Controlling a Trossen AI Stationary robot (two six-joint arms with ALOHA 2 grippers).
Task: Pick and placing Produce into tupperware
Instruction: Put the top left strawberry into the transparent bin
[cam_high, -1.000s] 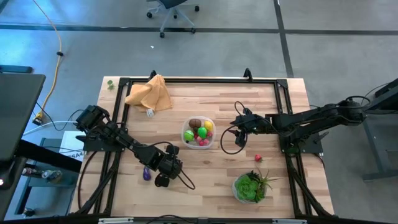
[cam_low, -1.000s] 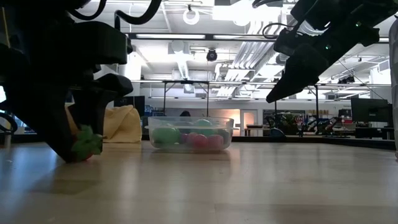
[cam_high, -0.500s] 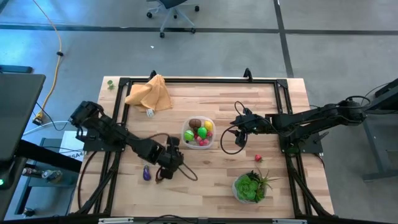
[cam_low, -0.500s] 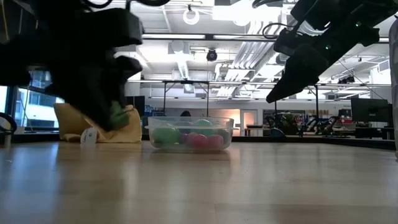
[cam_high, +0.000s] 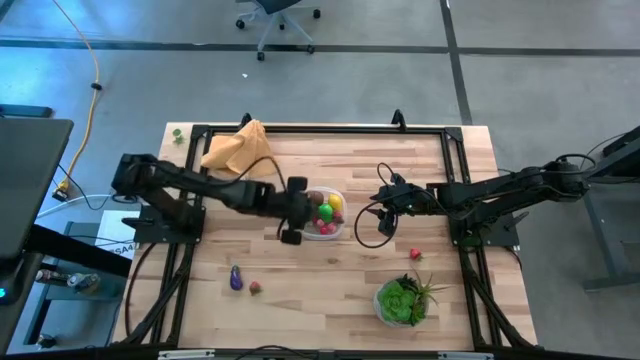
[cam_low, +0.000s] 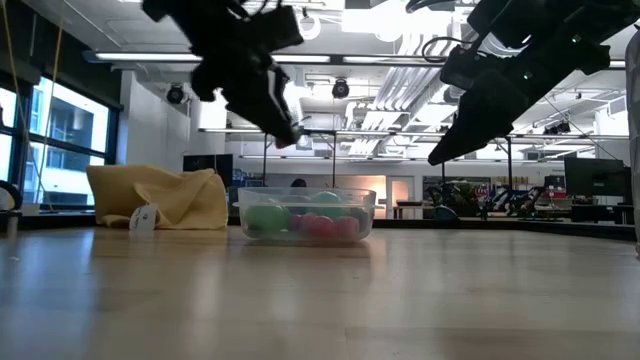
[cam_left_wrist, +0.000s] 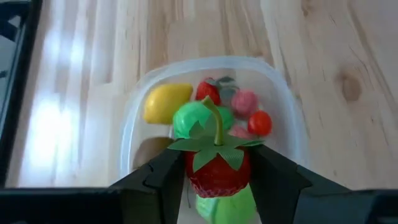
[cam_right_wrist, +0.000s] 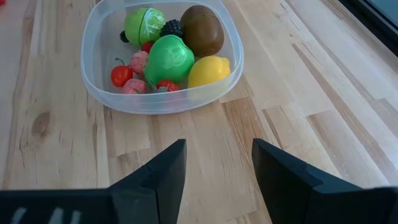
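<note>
Tupperware sits mid-table on the wood surface and contains a lemon, a kiwi, green pieces and red berries. The left gripper hangs above the tupperware's near-left edge; its jaws are closed on a strawberry with a green leafy cap. The right gripper hovers just right of the tupperware, jaws apart and empty. An eggplant and a berry lie on the table near its front left.
</note>
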